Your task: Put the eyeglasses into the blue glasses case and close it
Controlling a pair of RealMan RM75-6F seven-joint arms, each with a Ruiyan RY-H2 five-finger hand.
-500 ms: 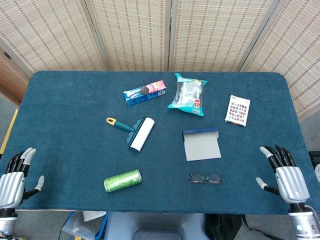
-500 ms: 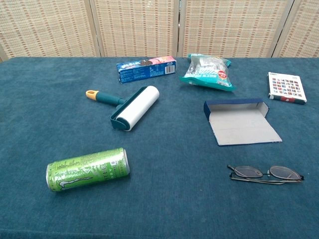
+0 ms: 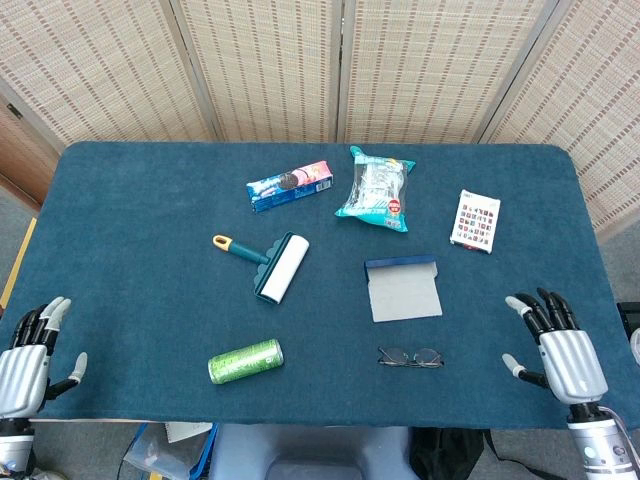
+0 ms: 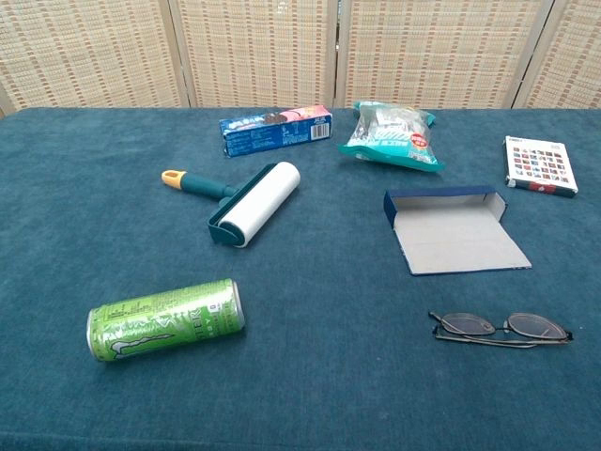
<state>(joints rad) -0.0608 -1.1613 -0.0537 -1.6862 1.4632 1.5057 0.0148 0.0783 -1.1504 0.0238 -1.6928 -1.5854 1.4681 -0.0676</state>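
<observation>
Blue-clothed table: nothing grasped yet. Your right robot hand, fingers spread and empty, should reach the eyeglasses, seemingly folded, before the open case.

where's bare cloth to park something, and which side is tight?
Open: the left side of the table, left of the lint roller and green can; also the strip between can and eyeglasses. Tight: the back middle, cookie box beside snack bag, and around the open glasses case just behind the eyeglasses.
</observation>
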